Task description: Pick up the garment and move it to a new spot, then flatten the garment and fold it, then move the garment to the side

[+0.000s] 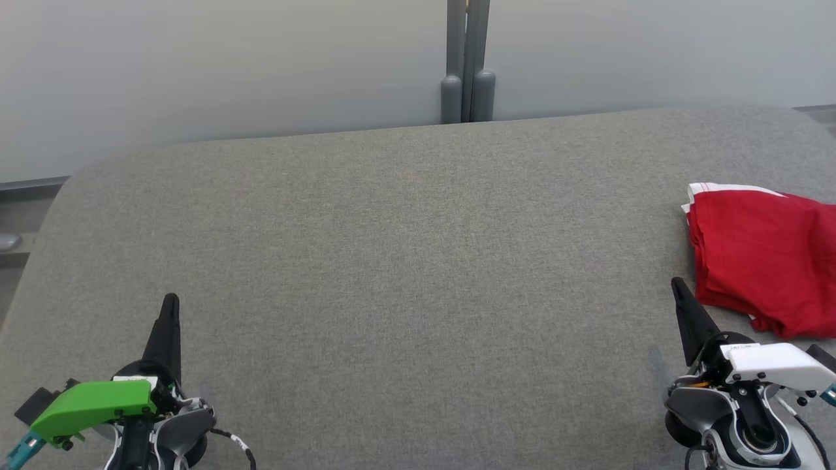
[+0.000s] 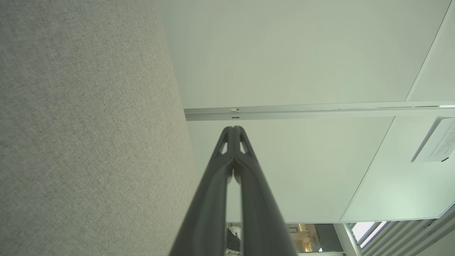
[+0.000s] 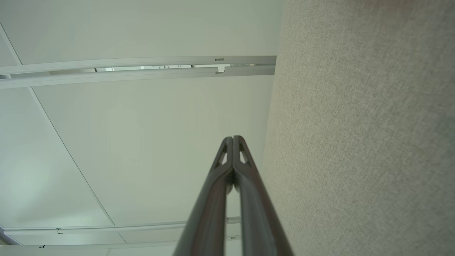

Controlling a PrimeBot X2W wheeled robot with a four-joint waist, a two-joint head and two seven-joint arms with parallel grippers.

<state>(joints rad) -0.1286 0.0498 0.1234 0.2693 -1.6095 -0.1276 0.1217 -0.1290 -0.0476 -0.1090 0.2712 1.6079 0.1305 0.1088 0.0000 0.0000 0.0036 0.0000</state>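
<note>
Near the right edge of the grey fabric-covered table (image 1: 418,248) lies the red garment (image 1: 764,261), a compact bundle with a white trim along its far side. Part of it runs out of the head view, so I cannot see its whole shape. It looks layered, with several edges stacked at its left side. This suggests to me that it is already folded and put to the side, and that the task is at its end or very close to it. A loosely heaped garment before the first pick would not look so different, however, so I give this only as a judgement. The left gripper (image 1: 171,301) sits at the lower left with its 2 dark fingers pressed together, holding nothing. The right gripper (image 1: 678,287) sits at the lower right, closed in the same way and empty, near the garment's near left corner but, as far as I can see, not touching it. Both wrist views agree: the fingertips meet with no cloth between them. As for writing, a small white label (image 1: 137,380) on the left gripper's body is too small to read. In the left wrist view a white sign (image 2: 435,142) on the wall carries lines of print that are too fine and blurred to make out. No brand name is readable anywhere.
</note>
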